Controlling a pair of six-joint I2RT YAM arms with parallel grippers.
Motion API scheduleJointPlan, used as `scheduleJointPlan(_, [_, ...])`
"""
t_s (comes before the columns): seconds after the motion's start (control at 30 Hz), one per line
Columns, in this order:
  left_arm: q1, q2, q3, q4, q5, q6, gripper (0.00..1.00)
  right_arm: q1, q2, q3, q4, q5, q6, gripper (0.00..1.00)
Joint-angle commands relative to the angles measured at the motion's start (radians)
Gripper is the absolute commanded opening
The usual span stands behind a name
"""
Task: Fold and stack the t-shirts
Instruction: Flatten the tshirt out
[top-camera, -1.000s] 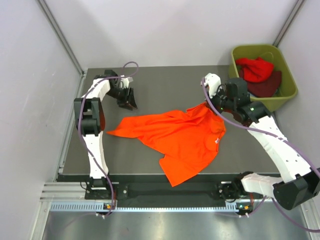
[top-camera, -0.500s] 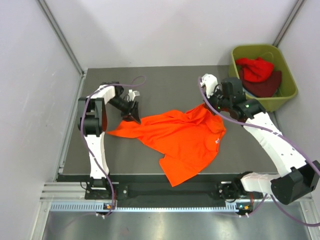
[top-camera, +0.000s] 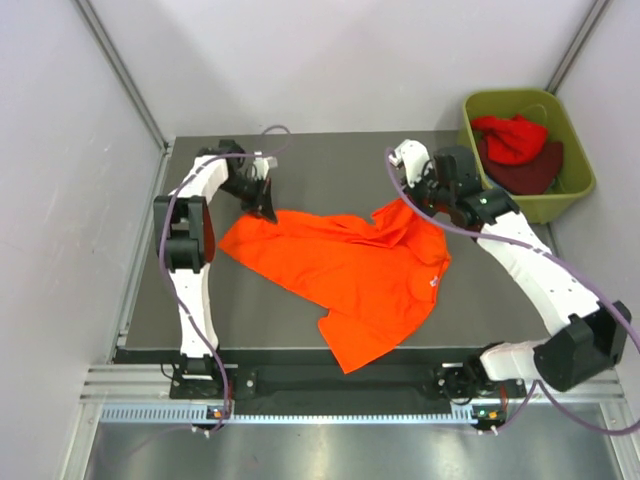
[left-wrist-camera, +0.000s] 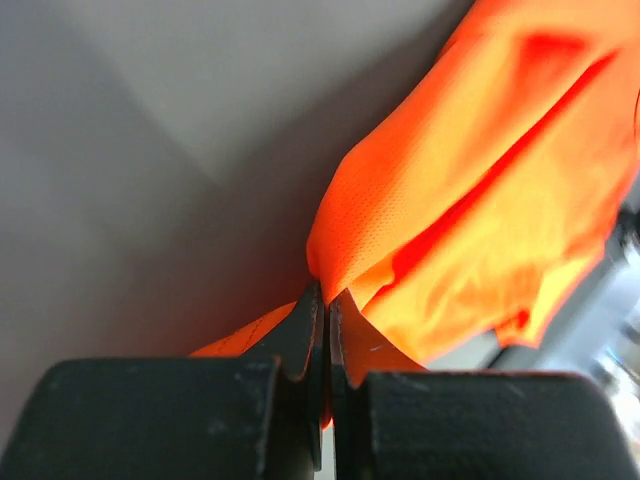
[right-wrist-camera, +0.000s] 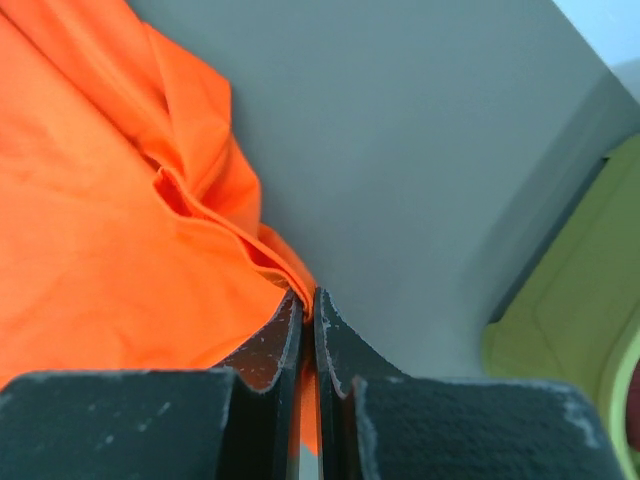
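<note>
Lying spread but rumpled on the dark table (top-camera: 330, 165), the orange t-shirt (top-camera: 350, 270) sits well away from the olive-green tub (top-camera: 577, 150), on the side of it toward the left arm. One long part of the cloth trails toward the near table edge, farther from the tub than any other part on that side. The corner of the shirt closest to the tub is bunched into folds and lifted slightly.

The right gripper (top-camera: 410, 200) is at that bunched corner, between the shirt and the tub. In the right wrist view its fingers are pressed almost together, with a thin orange hem pinched in the narrow slit between them. The tub's green wall shows just beyond, at the edge of that view.

The left gripper (top-camera: 266, 208) is at the shirt's opposite far corner, the one farthest from the tub. In the left wrist view its fingers are also closed to a hairline gap, with orange fabric caught at the tips. A fold of cloth rises from the tips.

Inside the tub lie two more garments. A red t-shirt (top-camera: 512, 138) is heaped toward the tub's far end, and a maroon t-shirt (top-camera: 530, 175) lies beside it toward the near end. The tub itself stands off the table's far corner, against the pale wall.
</note>
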Motion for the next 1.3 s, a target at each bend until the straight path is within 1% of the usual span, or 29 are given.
scheduleJointPlan(0.0, [-0.002, -0.131, 0.091, 0.121, -0.015, -0.056, 0.0, 0.006, 0.047, 0.145, 0.091, 0.053, -0.029, 0.0])
scheduleJointPlan(0.03, [-0.002, -0.19, 0.103, 0.136, -0.013, -0.065, 0.0, 0.006, 0.053, 0.168, 0.088, 0.056, -0.028, 0.0])
scheduleJointPlan(0.1, [-0.002, -0.249, 0.1, 0.103, -0.01, -0.064, 0.0, 0.006, 0.062, 0.221, 0.071, 0.053, -0.023, 0.0])
scheduleJointPlan(0.13, [-0.002, -0.306, 0.07, 0.039, 0.01, -0.048, 0.0, 0.007, 0.058, 0.225, 0.051, 0.047, -0.011, 0.0])
scheduleJointPlan(0.2, [-0.008, -0.355, 0.019, -0.076, 0.039, 0.007, 0.0, 0.006, 0.023, 0.209, 0.034, 0.041, 0.003, 0.0])
scheduleJointPlan(0.23, [-0.025, -0.396, -0.036, -0.133, 0.042, 0.081, 0.0, 0.006, 0.004, 0.195, 0.019, 0.032, 0.015, 0.0])
scheduleJointPlan(0.27, [-0.036, -0.415, -0.067, -0.263, 0.04, 0.119, 0.0, 0.006, -0.034, 0.18, 0.008, 0.029, 0.02, 0.0])
scheduleJointPlan(0.3, [-0.049, -0.43, -0.094, -0.328, 0.037, 0.151, 0.0, 0.006, -0.056, 0.14, 0.002, 0.029, 0.023, 0.0])
scheduleJointPlan(0.33, [-0.075, -0.441, -0.133, -0.404, 0.039, 0.223, 0.0, 0.006, -0.077, 0.118, -0.009, 0.03, 0.028, 0.0])
scheduleJointPlan(0.37, [-0.088, -0.449, -0.166, -0.419, 0.008, 0.184, 0.0, 0.003, -0.115, 0.074, -0.013, 0.027, 0.026, 0.0])
scheduleJointPlan(0.47, [-0.097, -0.496, -0.242, -0.419, 0.025, 0.157, 0.1, -0.012, -0.157, 0.02, -0.019, 0.015, 0.034, 0.0])
scheduleJointPlan(0.5, [-0.097, -0.489, -0.243, -0.419, 0.03, 0.144, 0.2, -0.017, -0.16, 0.003, -0.019, 0.011, 0.038, 0.0])
scheduleJointPlan(0.53, [-0.097, -0.475, -0.222, -0.419, 0.031, 0.109, 0.47, -0.022, -0.16, 0.001, -0.016, 0.001, 0.046, 0.0])
scheduleJointPlan(0.57, [-0.097, -0.458, -0.199, -0.419, 0.04, 0.104, 0.56, -0.029, -0.157, 0.001, -0.013, -0.003, 0.049, 0.0])
scheduleJointPlan(0.6, [-0.094, -0.414, -0.138, -0.417, 0.046, 0.102, 0.73, -0.031, -0.153, 0.009, -0.006, -0.006, 0.052, 0.0])
scheduleJointPlan(0.63, [-0.091, -0.391, -0.107, -0.392, 0.047, 0.087, 0.99, -0.036, -0.142, 0.014, -0.001, -0.009, 0.051, 0.0])
scheduleJointPlan(0.7, [-0.086, -0.336, -0.02, -0.329, 0.025, 0.015, 0.99, -0.039, -0.126, 0.034, 0.007, -0.009, 0.049, 0.0])
scheduleJointPlan(0.73, [-0.085, -0.319, 0.003, -0.227, 0.005, -0.013, 0.99, -0.039, -0.114, 0.041, 0.005, -0.009, 0.049, 0.0])
scheduleJointPlan(0.8, [-0.085, -0.264, 0.046, -0.14, -0.036, -0.043, 0.99, -0.04, -0.103, 0.054, 0.004, -0.011, 0.046, 0.0])
scheduleJointPlan(0.83, [-0.085, -0.242, 0.056, -0.082, -0.082, -0.072, 0.99, -0.04, -0.096, 0.055, 0.004, -0.009, 0.045, 0.0])
scheduleJointPlan(0.87, [-0.085, -0.216, 0.066, -0.063, -0.102, -0.088, 0.99, -0.04, -0.094, 0.054, 0.004, -0.008, 0.045, 0.0])
scheduleJointPlan(0.93, [-0.086, -0.13, 0.109, -0.084, -0.098, -0.099, 0.99, -0.04, -0.093, 0.051, -0.001, -0.005, 0.04, 0.0])
scheduleJointPlan(1.0, [-0.085, -0.076, 0.094, -0.083, -0.079, -0.097, 0.98, -0.04, -0.093, 0.041, -0.009, -0.003, 0.037, 0.0])
scheduleJointPlan(1.03, [-0.085, -0.067, 0.082, -0.074, -0.064, -0.094, 0.95, -0.042, -0.094, 0.037, -0.007, -0.002, 0.037, 0.0])
scheduleJointPlan(1.07, [-0.085, -0.047, 0.071, -0.072, -0.053, -0.093, 0.88, -0.042, -0.096, 0.028, -0.009, -0.002, 0.034, 0.0])
scheduleJointPlan(1.1, [-0.085, -0.035, 0.065, -0.08, -0.046, -0.077, 0.83, -0.043, -0.1, 0.023, -0.007, 0.0, 0.034, 0.0])
scheduleJointPlan(1.17, [-0.085, -0.016, 0.068, -0.107, -0.027, -0.068, 0.75, -0.051, -0.105, 0.011, -0.009, 0.0, 0.032, 0.0])
scheduleJointPlan(1.2, [-0.086, -0.006, 0.065, -0.111, -0.019, -0.057, 0.68, -0.054, -0.106, 0.008, -0.009, 0.0, 0.031, 0.0])
scheduleJointPlan(1.27, [-0.085, -0.008, 0.047, -0.097, -0.01, -0.059, 0.67, -0.062, -0.114, -0.005, -0.006, 0.0, 0.031, 0.0])
